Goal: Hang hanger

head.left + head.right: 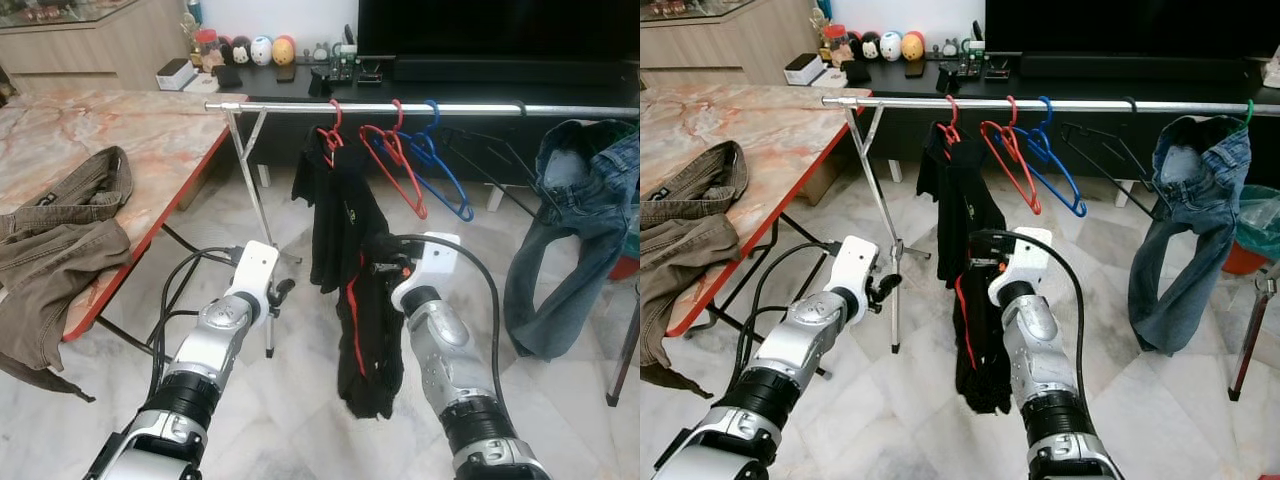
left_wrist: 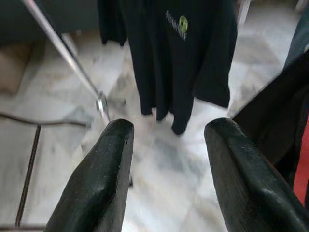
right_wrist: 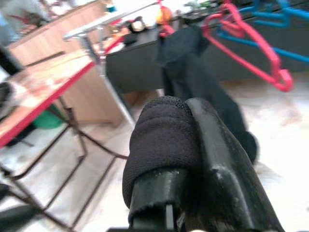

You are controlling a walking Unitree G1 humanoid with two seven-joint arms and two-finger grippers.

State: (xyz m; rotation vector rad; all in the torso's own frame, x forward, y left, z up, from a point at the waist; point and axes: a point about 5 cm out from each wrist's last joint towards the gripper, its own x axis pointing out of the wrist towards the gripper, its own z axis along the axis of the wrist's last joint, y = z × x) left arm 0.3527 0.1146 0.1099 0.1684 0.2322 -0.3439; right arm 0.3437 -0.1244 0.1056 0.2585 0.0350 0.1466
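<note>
A black garment (image 1: 362, 330) is clamped in the right gripper (image 3: 193, 145) at 6 o'clock below the rail (image 1: 400, 108), kept clear of the floor. The left gripper (image 2: 164, 169) is spread, empty. An empty red hanger (image 1: 395, 160) is hooked at 12 o'clock.

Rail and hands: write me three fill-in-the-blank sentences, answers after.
1. The right hand is shut on a ____ garment.
2. The left hand is ____ and holds nothing.
3. On the rail, the empty red hanger hangs beside a ____ hanger.

Answers: black; open; blue
</note>
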